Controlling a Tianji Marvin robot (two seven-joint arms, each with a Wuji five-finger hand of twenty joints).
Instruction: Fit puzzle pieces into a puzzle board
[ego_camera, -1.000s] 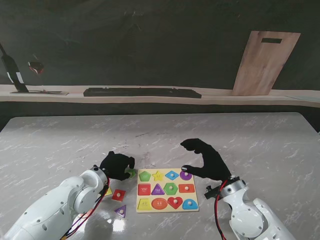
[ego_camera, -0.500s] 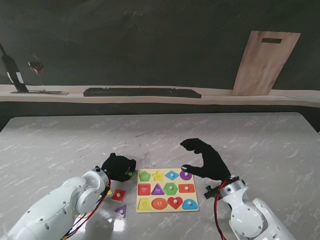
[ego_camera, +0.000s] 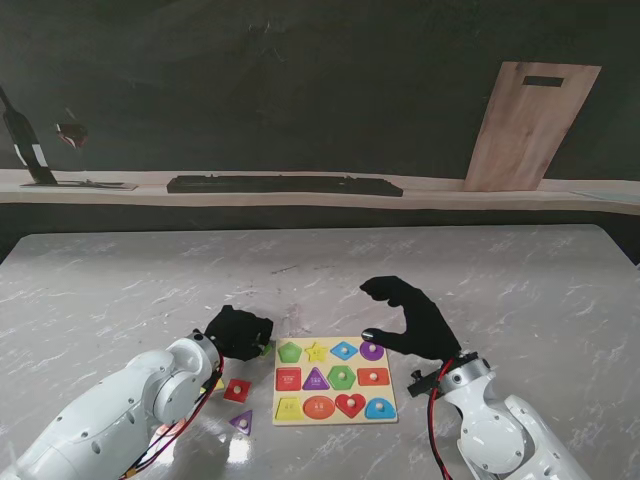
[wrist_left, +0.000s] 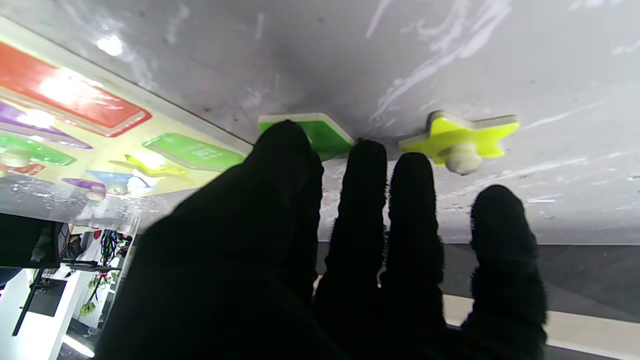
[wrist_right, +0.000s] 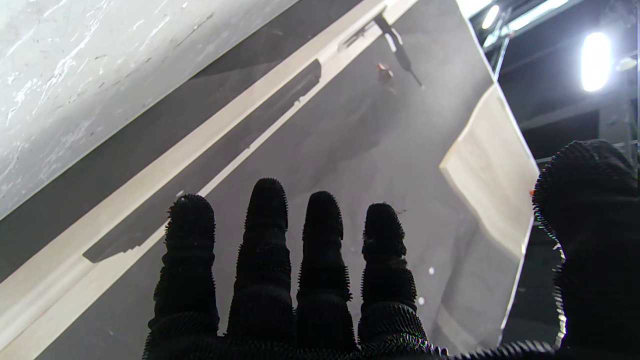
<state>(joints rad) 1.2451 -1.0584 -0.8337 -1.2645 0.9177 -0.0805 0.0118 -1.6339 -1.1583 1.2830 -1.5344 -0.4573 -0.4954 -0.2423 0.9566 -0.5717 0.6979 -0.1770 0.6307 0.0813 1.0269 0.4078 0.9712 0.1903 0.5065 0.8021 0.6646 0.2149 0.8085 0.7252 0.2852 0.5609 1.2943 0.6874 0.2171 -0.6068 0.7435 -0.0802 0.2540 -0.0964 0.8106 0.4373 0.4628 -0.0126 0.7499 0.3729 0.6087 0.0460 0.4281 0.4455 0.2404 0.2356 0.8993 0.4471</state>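
Note:
The puzzle board (ego_camera: 335, 381) lies on the marble table in front of me, its coloured shapes showing; it also appears in the left wrist view (wrist_left: 125, 145). My left hand (ego_camera: 238, 332) is low over the table just left of the board. Its fingers (wrist_left: 412, 200) reach out over a green piece (wrist_left: 327, 136) and a yellow star piece (wrist_left: 460, 136) with a white knob. Both pieces lie flat on the table, and the thumb tip covers part of the green one (ego_camera: 266, 348). My right hand (ego_camera: 412, 320) hovers spread above the board's far right corner, holding nothing.
A red square piece (ego_camera: 237, 390) and a purple triangle piece (ego_camera: 241, 421) lie left of the board, nearer to me. A yellow piece (ego_camera: 216, 383) peeks out beside my left wrist. At the back are a ledge, a dark bar (ego_camera: 285, 185) and a leaning wooden board (ego_camera: 530, 125).
My left hand has crept slightly toward the board and now covers more of the green piece. The right hand has stayed where it was.

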